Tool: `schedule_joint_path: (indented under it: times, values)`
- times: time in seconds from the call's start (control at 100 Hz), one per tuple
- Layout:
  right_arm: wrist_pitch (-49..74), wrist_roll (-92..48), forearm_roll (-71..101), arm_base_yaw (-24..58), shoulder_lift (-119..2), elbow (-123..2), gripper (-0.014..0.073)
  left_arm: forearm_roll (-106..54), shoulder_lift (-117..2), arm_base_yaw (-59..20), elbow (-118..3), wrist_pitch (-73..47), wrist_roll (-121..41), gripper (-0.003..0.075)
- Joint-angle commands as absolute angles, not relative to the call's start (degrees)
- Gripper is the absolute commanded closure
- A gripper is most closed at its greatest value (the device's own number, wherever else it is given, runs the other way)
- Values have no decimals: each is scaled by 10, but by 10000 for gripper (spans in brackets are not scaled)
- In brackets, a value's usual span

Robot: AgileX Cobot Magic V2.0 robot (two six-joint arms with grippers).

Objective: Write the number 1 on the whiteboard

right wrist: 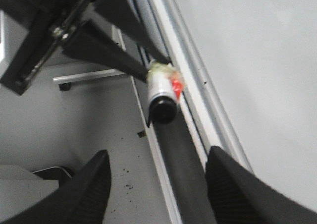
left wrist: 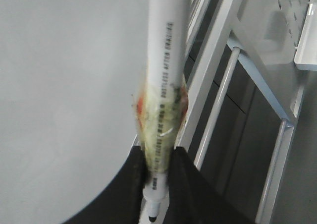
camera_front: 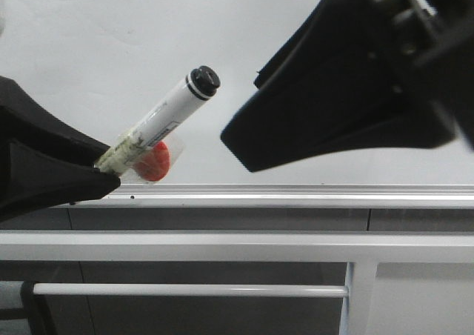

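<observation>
Left gripper (camera_front: 104,173) fingers clamped shut; right gripper (right wrist: 156,184) fingers spread apart.

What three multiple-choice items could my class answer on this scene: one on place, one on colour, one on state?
1. Where is the marker?
A. Lying on the rail
B. In the left gripper
C. In the right gripper

2. What colour is the marker's free end?
A. Blue
B. Green
C. Black

3. How is the right gripper?
A. Open
B. Shut on the marker
C. Shut on a cloth

Answers:
1 B: the marker sticks out from between the fingers of the left gripper.
2 C: the free end is black in the front view.
3 A: the right gripper has its fingers wide apart with nothing between them.
</observation>
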State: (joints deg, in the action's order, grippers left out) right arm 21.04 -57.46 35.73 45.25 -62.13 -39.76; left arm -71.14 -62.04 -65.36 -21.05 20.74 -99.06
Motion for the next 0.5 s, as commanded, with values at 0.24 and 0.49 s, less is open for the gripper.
schedule_joint_path:
  times: [0.24, 0.49]
  values:
    - [185, -583, 363, 482, -678, -490, 209, -704, -610, -653, -229, 237, -989, 741]
    - [179, -583, 363, 487, -718, -497, 209, -704, -610, -653, -229, 237, -989, 741]
